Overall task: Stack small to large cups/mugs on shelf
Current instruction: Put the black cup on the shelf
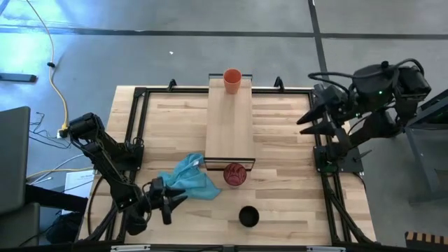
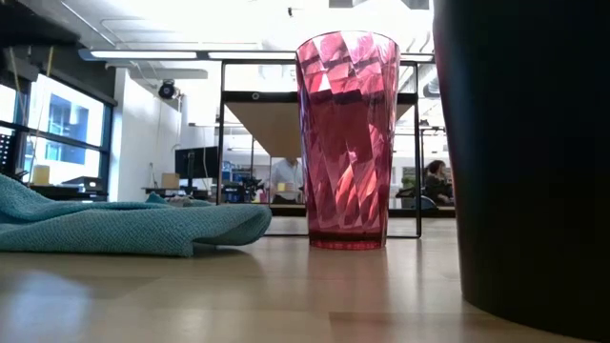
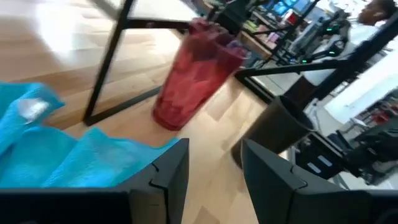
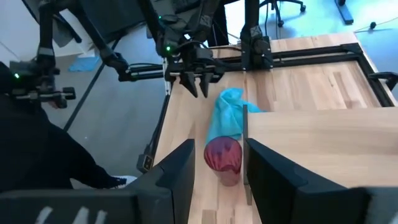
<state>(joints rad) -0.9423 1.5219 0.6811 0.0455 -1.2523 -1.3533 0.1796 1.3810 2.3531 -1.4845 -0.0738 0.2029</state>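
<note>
Orange cup (image 1: 232, 79) on shelf (image 1: 229, 129), seemingly high-view only.

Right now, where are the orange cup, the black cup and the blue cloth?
orange cup (image 1: 232, 78), high view, its open top.
black cup (image 1: 248, 216), high view, its dark inside.
blue cloth (image 1: 190, 176), high view, middle folds.

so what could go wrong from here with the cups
The tall pink cup stands right beside the shelf frame and the blue cloth; a grasp could bump the frame or snag cloth and tip it. The black cup stands nearby, so a reach by the open left gripper might knock it. The orange cup sits at the shelf's far end and could be pushed off.
</note>
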